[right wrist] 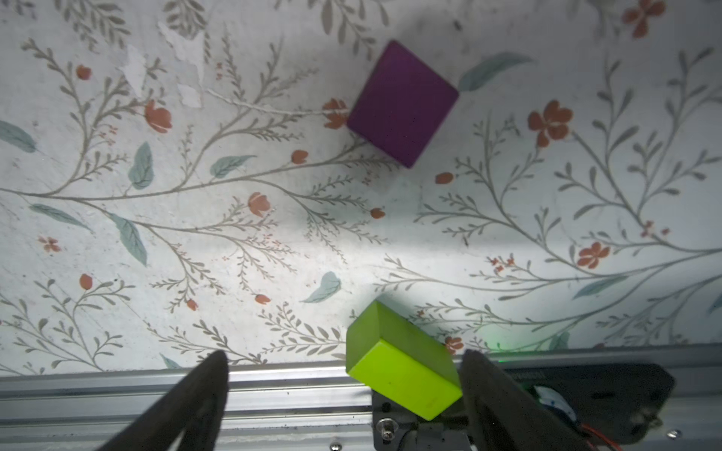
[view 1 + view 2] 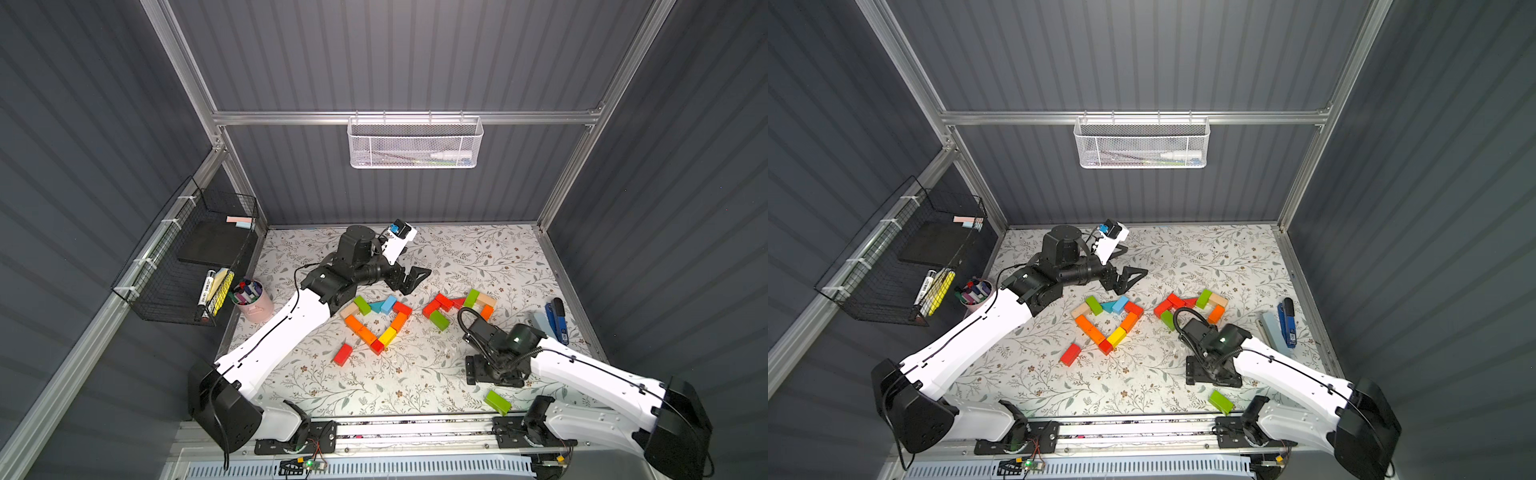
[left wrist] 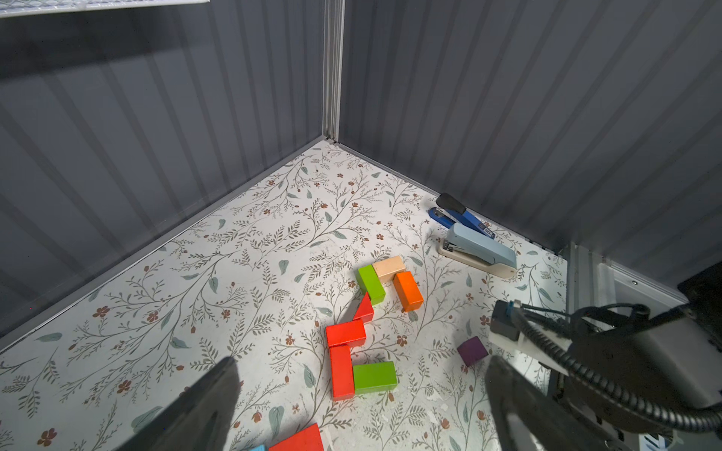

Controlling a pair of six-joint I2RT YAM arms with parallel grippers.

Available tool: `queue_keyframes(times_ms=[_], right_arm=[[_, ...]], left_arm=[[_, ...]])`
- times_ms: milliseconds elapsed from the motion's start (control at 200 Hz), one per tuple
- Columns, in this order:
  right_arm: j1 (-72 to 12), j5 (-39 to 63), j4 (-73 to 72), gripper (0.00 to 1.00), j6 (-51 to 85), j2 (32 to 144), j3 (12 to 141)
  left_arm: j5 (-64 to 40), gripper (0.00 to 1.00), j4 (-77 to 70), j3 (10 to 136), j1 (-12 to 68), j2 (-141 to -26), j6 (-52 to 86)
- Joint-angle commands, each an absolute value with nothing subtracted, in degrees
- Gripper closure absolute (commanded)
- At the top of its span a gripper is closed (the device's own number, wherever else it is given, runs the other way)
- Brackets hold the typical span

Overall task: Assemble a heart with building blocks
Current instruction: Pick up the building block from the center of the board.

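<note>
Right gripper point(image 1: 344, 352) hangs at the front edge of the worktop point(image 2: 395, 386), jaws wide apart, gripping nothing. The green brick point(image 1: 402, 363) lies between them but off-centre. It is close against one finger point(image 1: 500, 398), well clear of the other, and skewed to the jaw line. In the right wrist view it overlaps the front rail point(image 1: 117, 386); I can't tell if it sits flat.

I read the step as picking this brick. I'd shift sideways until it's centred, yaw to square the jaws on its long faces, drop low, then close slowly. A one-sided touch would likely spin it or nudge it onto the rail.

The purple cube point(image 1: 402, 103) sits further in, apart from the brick, hidden under the right arm in both top views.

Mid-worktop, a loose red brick point(image 2: 343, 354) lies near the small heart outline point(image 2: 376, 324), which looks closed. Toward the right edge, a second run of blocks point(image 2: 457, 307) looks unfinished. My guess is the green brick goes there.

Left gripper point(image 2: 409, 281) is nearest the back edge, jaws open and empty.
</note>
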State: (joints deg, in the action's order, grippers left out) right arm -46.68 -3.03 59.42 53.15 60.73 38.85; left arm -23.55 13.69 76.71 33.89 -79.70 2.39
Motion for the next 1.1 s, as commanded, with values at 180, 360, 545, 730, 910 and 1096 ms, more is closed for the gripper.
queue_keyframes(times_ms=[180, 360, 545, 730, 910, 1096], right_arm=[[-46.85, -5.14, 64.57, 0.01, 73.51, 57.26, 34.79], [-46.86, 0.12, 60.04, 0.01, 76.46, 57.08, 31.59], [-46.89, 1.33, 63.34, 0.01, 77.84, 59.21, 32.24], [-46.85, -0.41, 67.62, 0.01, 78.61, 59.94, 33.09], [-46.87, -1.29, 70.05, 0.01, 80.41, 58.81, 32.94], [-46.93, 0.52, 66.81, 0.01, 76.72, 58.34, 31.75]], left_arm=[[-28.16, 0.01, 12.30, 76.25, 33.49, -79.63, 2.20], [-28.23, 0.01, 12.31, 76.13, 33.32, -79.10, 2.19], [-28.93, 0.01, 12.22, 76.13, 33.01, -79.52, 2.14], [-29.44, 0.01, 12.18, 76.18, 32.69, -79.37, 2.20], [-30.48, 0.01, 11.96, 76.23, 32.35, -79.54, 2.11], [-31.12, 0.01, 11.89, 76.20, 31.99, -79.30, 2.15]])
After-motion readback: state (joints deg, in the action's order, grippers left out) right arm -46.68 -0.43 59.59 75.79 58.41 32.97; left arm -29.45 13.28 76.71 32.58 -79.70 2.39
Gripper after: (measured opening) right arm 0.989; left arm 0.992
